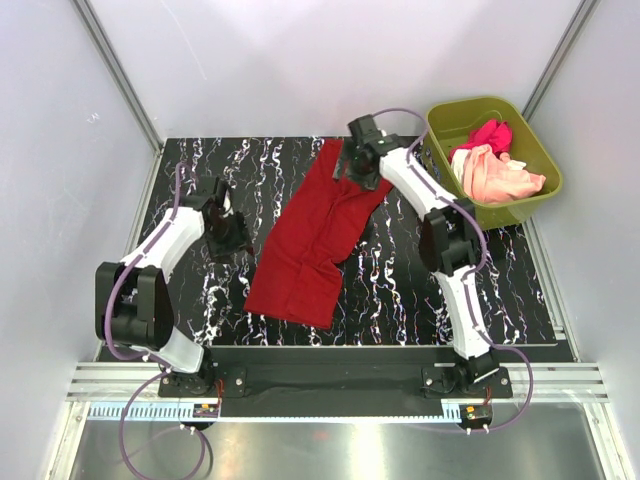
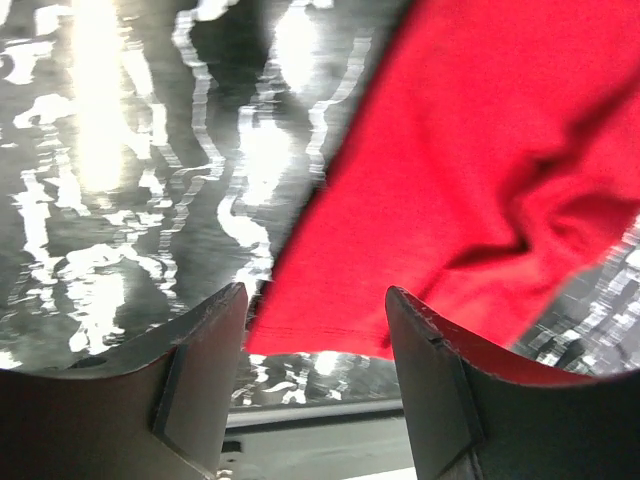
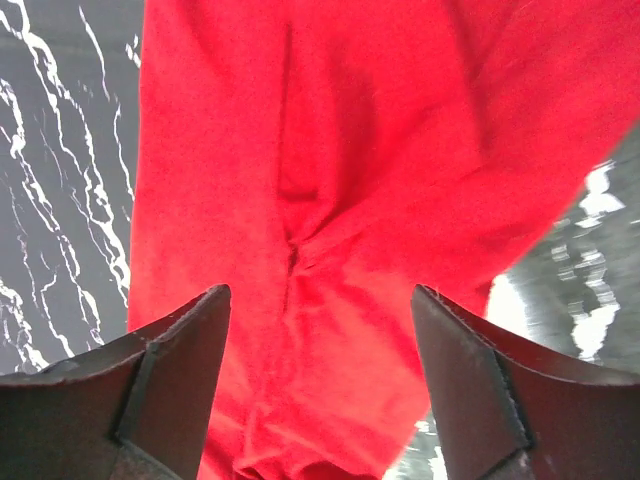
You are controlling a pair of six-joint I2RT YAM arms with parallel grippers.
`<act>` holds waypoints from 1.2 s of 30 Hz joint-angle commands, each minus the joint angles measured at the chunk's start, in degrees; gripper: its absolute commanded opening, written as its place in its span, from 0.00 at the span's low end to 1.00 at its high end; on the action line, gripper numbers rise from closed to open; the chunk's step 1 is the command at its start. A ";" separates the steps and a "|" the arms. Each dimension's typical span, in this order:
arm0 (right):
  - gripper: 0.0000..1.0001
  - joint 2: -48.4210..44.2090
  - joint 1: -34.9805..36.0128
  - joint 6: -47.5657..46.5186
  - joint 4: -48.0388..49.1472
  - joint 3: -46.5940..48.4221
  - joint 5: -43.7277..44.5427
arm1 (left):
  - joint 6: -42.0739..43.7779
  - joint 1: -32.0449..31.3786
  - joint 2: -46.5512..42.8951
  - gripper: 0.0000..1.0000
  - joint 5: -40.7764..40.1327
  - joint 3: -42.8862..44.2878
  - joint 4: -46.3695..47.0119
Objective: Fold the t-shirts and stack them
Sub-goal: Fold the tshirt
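The deep red t-shirt (image 1: 315,235) lies folded lengthwise in a long strip on the black marbled table (image 1: 400,290), running from the far middle to the near left. My right gripper (image 1: 350,165) is open and empty, hovering over the shirt's far end; the red cloth fills the right wrist view (image 3: 320,200) between the jaws. My left gripper (image 1: 232,240) is open and empty, left of the shirt; the left wrist view shows the shirt's near hem (image 2: 460,200) just beyond the jaws. The magenta-pink shirt (image 1: 487,135) and pale peach shirt (image 1: 498,175) lie crumpled in the tub.
The olive-green plastic tub (image 1: 540,150) stands at the table's far right corner. Grey walls with metal posts enclose the table on three sides. A black rail and metal frame (image 1: 330,385) run along the near edge.
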 commanded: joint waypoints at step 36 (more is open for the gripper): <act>0.98 -16.22 4.79 -8.76 -7.75 -12.27 -3.93 | 2.81 0.01 3.57 0.61 1.55 -11.80 8.30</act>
